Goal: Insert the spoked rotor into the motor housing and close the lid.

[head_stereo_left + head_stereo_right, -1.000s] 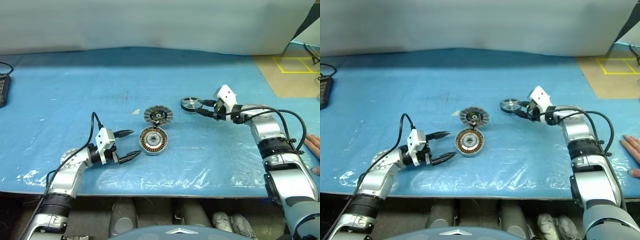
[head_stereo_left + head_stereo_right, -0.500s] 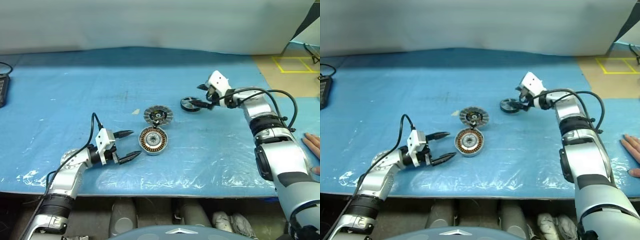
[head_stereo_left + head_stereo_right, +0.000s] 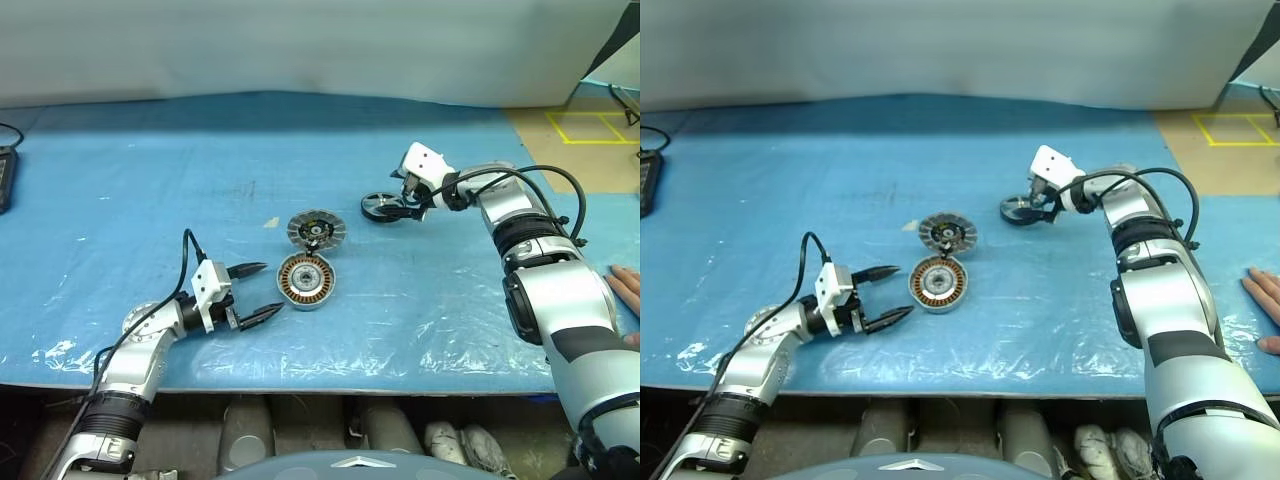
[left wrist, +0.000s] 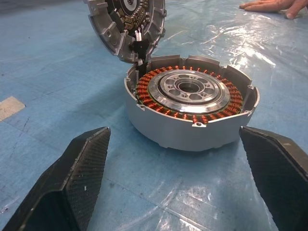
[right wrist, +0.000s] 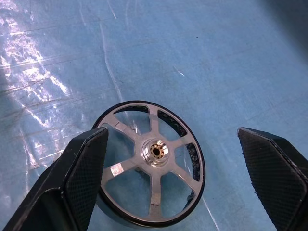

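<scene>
Rotor (image 5: pixel 150 166) lies flat on the blue sheet (image 3: pixel 180 180) under the right gripper (image 3: pixel 397 201), whose two black fingers stand spread wide and hold nothing. From the right wrist, one finger (image 5: pixel 79 185) overlaps the rotor's rim on one side, while the other finger (image 5: pixel 274 175) stands clear of the rim on the far side, so the wheel sits off-centre between the jaws, nearer the first finger; whether that finger touches the rim cannot be told. Its shiny hub and spokes face up inside a dark rim

Housing (image 4: pixel 190 110) sits ahead of the left gripper (image 3: pixel 254 291), copper windings up, framed in the gap between that gripper's released jaws but beyond the fingertips, not touched. One left finger (image 4: pixel 79 180) and its mate (image 4: pixel 279 175) rest low over the sheet, well apart, to either side of the cup

Lid (image 4: pixel 127 21) leans tilted just behind the housing, on the side away from the left jaws, joined to the cup's edge by a dark wire. A person's hand (image 3: pixel 625 290) rests on the sheet at the far right, well apart from the right gripper
</scene>
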`<state>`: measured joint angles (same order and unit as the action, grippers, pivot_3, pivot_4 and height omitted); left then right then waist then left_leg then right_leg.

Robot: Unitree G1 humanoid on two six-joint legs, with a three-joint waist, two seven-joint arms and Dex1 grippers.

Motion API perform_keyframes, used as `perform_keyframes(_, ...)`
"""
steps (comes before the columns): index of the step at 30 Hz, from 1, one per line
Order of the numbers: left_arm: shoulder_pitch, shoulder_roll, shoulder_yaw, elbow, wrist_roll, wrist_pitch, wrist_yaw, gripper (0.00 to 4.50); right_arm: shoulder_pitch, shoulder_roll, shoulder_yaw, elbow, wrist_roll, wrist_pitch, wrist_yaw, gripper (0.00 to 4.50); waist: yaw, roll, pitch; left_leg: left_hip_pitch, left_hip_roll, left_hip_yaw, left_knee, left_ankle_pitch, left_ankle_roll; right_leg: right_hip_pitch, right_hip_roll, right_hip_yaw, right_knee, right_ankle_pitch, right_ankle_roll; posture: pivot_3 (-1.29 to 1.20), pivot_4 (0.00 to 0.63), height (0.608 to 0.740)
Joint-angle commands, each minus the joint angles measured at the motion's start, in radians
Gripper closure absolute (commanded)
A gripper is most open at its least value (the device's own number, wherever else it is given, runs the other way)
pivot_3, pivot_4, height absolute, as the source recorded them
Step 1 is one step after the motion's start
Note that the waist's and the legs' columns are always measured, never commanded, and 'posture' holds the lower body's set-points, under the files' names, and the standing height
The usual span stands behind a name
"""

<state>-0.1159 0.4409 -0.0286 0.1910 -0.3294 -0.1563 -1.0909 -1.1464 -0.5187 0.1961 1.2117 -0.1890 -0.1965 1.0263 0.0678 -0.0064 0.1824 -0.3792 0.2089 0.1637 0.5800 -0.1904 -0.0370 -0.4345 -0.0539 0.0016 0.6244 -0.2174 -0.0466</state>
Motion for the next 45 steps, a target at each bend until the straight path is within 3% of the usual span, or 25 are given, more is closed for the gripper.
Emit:
perform_keyframes(1, 0.003, -0.001, 0.004, -0.011, 0.000, -0.021, 0.003, 0.00, -0.028, -0.002, 0.009, 0.010, -0.026, -0.023, -0.019, 0.01, 0.000, 0.000, 0.000, 0.000, 0.000, 0.000, 0.000, 0.000, 0.000, 0.000, 0.000, 0.000, 0.000, 0.000, 0.000, 0.00, 0.150, 0.740)
perform_keyframes(19, 0.013, 0.006, 0.010, -0.010, -0.001, -0.025, 0.005, 0.00, -0.005, 0.021, 0.014, 0.007, -0.061, -0.059, -0.007, 0.01, -0.001, 0.000, 0.000, -0.002, 0.000, 0.000, 0.002, 0.000, 0.000, -0.002, 0.000, 0.000, 0.002, 0.000, 0.000, 0.00, 0.150, 0.740)
perform_keyframes(22, 0.012, 0.006, 0.009, -0.010, -0.001, -0.025, 0.004, 0.00, 0.006, 0.026, 0.018, 0.007, -0.064, -0.059, -0.002, 0.60, -0.001, 0.000, 0.000, -0.002, 0.000, 0.000, 0.002, 0.000, 0.000, -0.002, 0.000, 0.000, 0.002, 0.000, 0.000, 0.00, 0.150, 0.740)
perform_keyframes(27, 0.013, 0.008, 0.011, -0.012, -0.001, -0.025, 0.004, 0.00, 0.015, 0.024, 0.023, 0.008, -0.075, -0.056, -0.016, 2.23, -0.001, 0.000, 0.000, -0.002, 0.000, 0.000, 0.002, 0.000, 0.000, -0.002, 0.000, 0.000, 0.003, 0.000, 0.000, 0.00, 0.150, 0.740)
perform_keyframes(45, 0.014, 0.012, 0.009, -0.018, -0.006, -0.015, -0.001, 0.00, 0.036, 0.026, 0.029, 0.007, -0.083, -0.065, -0.016, 2.23, 0.000, 0.000, 0.000, -0.001, 0.000, 0.000, 0.003, 0.000, 0.000, -0.002, 0.000, 0.000, 0.004, 0.000, 0.000, 0.00, 0.150, 0.740)
